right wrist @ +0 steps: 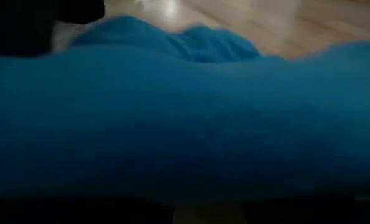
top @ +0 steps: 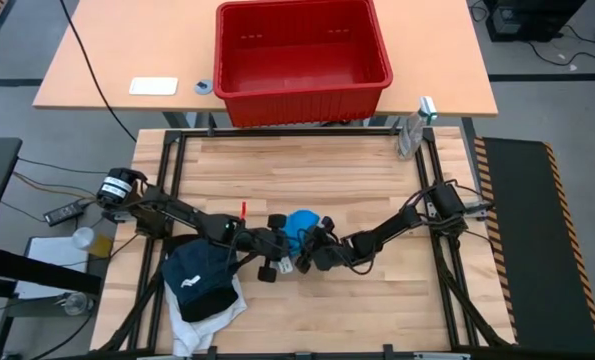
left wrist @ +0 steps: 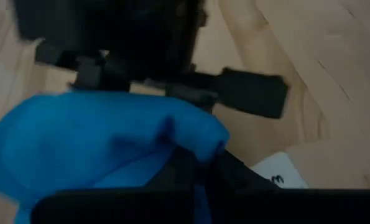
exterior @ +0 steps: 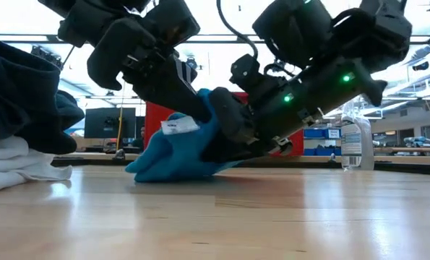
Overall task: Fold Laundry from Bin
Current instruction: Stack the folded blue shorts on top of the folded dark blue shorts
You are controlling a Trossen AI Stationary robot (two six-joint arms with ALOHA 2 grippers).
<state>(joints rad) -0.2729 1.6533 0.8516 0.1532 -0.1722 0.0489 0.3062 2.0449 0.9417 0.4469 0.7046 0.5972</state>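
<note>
The small bright blue garment [top: 299,222] lies bunched mid-table, its lower folds [exterior: 164,162] on the wood and a white tag [exterior: 178,126] showing. My left gripper [top: 274,247] comes in from the table's left and is shut on it. My right gripper [top: 312,250] comes in from the right and is part open on it close beside. A pile with the dark navy garment [top: 199,278] on top of white cloth [top: 202,322] lies at the near left. The red bin [top: 302,88] stands on the far table. My left gripper holds the blue garment's raised upper fold [left wrist: 172,134], slanting down from the table's left. The cloth bulges around the fingers and hides the pinch. The garment's lower part rests on the table. My right gripper holds the blue garment's right-hand side [exterior: 215,108], slanting down from the table's right. Cloth covers its wrist view [right wrist: 185,112], so the hold does not show. The cloth sags below the fingers onto the table.
A clear spray bottle [top: 409,135] stands at the table's far right corner. A white card [top: 153,86] and a small roll [top: 204,86] lie on the far table, left of the bin. Bare wood [top: 397,290] shows right of and in front of the grippers.
</note>
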